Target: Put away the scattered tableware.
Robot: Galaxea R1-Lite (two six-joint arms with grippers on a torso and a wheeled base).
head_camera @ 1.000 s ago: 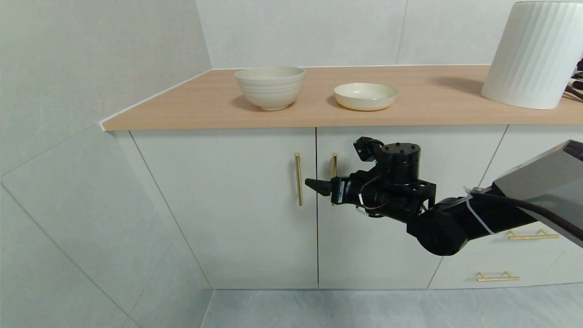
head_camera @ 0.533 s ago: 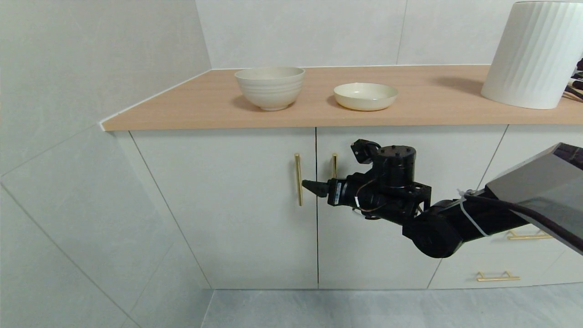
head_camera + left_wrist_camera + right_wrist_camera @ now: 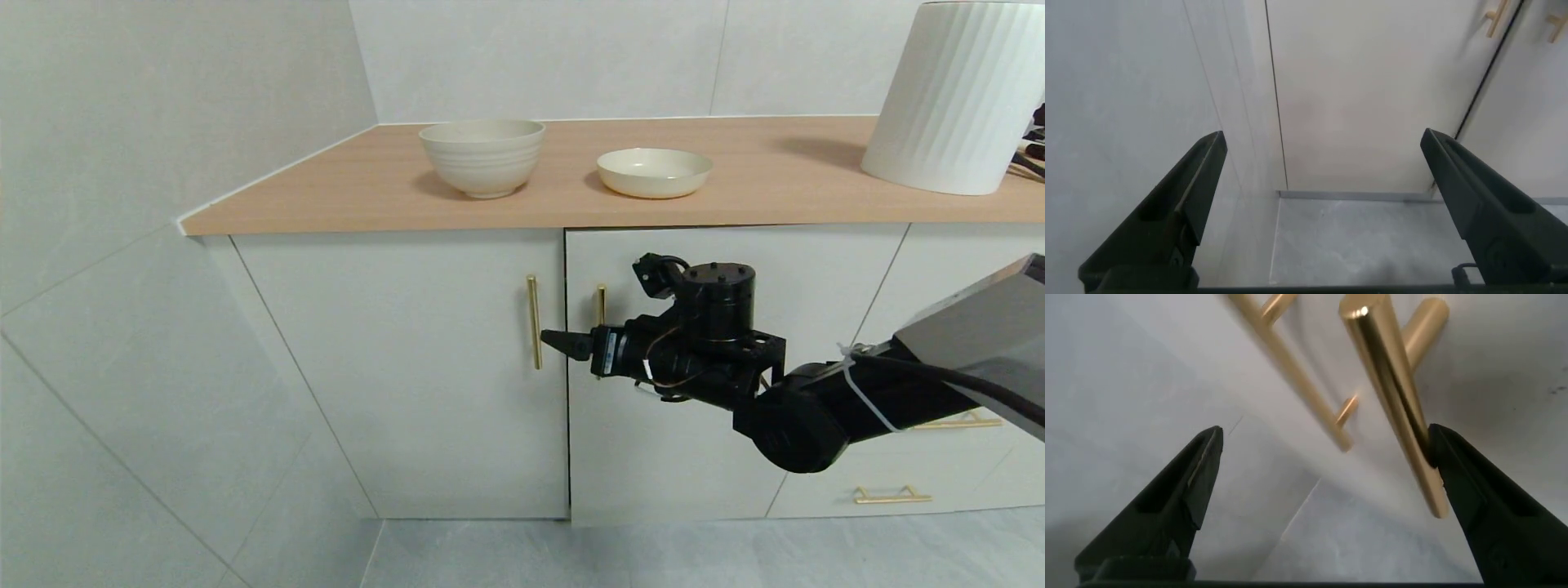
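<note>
- Head view: a bowl (image 3: pixel 482 157) and a shallow dish (image 3: pixel 654 172) sit apart on the worktop (image 3: pixel 343 196), not yet stowed. A tall white ribbed tub (image 3: pixel 955 98) stands at the far right.
- Head view: the right pincer (image 3: pixel 558 342) reaches across the right door (image 3: pixel 653 457) at its gold handle (image 3: pixel 600 304). It is likely hooking the handle so the cupboard can take the tableware. The left door (image 3: pixel 392 367) sits flush shut.
- Head view, against the earlier frames: the right door was flush half a second ago and now stands slightly ajar. A dark gap shows under the worktop, and the door's bottom edge sits lower than its neighbour's. The arm has drawn back a little. Bowl and dish have not moved.
- Left wrist view: the left pincer (image 3: pixel 1323 220) hangs spread wide and empty, low before the left door and the floor (image 3: pixel 1355 245), seemingly kept clear of the swinging door.
- Right wrist view: the right pincer (image 3: pixel 1327 506) is spread wide and clamps nothing. The handle (image 3: pixel 1392 400) lies against one finger (image 3: pixel 1470 506), which suits pulling by a hook, not a pinch.
</note>
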